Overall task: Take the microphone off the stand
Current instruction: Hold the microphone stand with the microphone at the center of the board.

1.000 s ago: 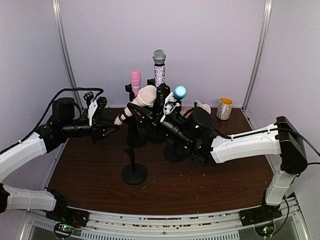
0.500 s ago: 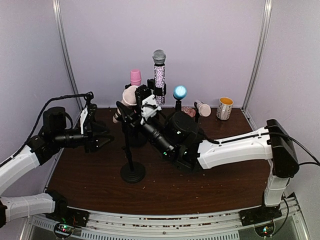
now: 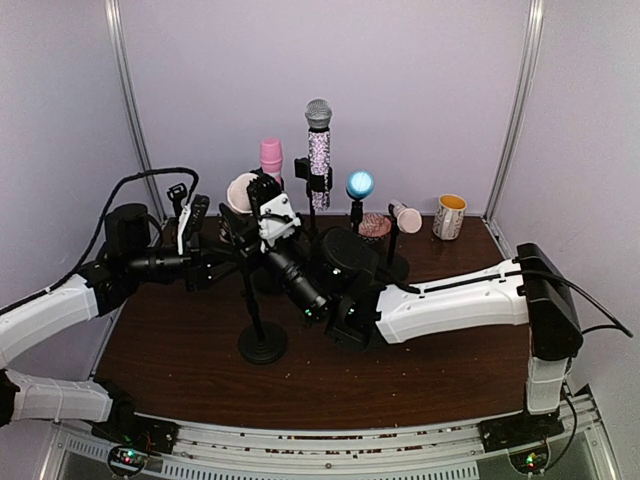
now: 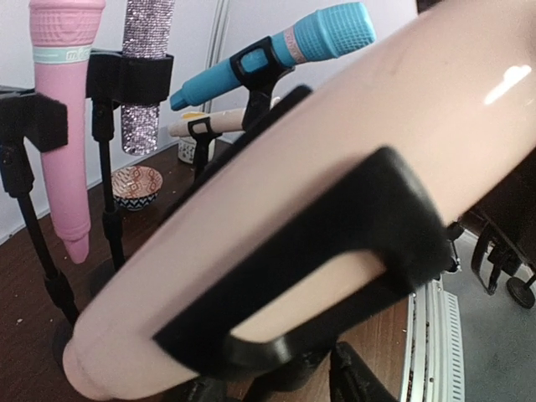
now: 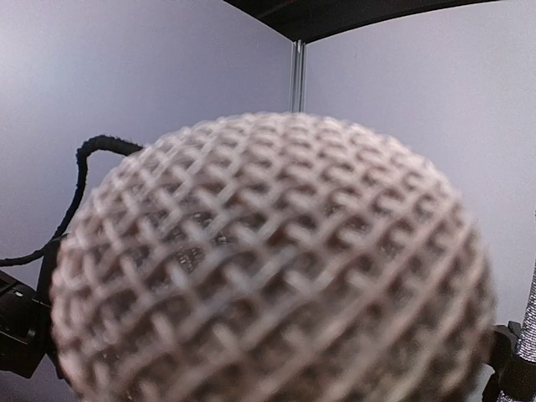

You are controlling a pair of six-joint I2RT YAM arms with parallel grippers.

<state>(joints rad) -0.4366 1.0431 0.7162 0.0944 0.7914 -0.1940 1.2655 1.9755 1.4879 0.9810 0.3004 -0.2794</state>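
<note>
The pale pink microphone (image 3: pixel 241 192) still sits in the black clip (image 4: pixel 368 218) of the front stand (image 3: pixel 262 343). Its mesh head leans toward the front left. My right gripper (image 3: pixel 268 215) is shut on the microphone just below the head. That head (image 5: pixel 268 260) fills the right wrist view. The microphone's smooth body (image 4: pixel 251 209) fills the left wrist view, with the clip wrapped round it. My left gripper (image 3: pixel 218 265) is at the stand's top from the left, close under the clip. Only dark edges of its fingers show, so their spacing is unclear.
Behind stand a pink microphone (image 3: pixel 271 158), a glitter one (image 3: pixel 318 140) and a blue one (image 3: pixel 359 184) on their own stands. A cream microphone (image 3: pixel 405 216), a patterned bowl (image 3: pixel 375 225) and a yellow-lined mug (image 3: pixel 449 216) sit at the back right.
The right gripper has swung the microphone's head leftward, and the stand's base has shifted slightly left. The left gripper drew back, then came in again to the stand's top.
</note>
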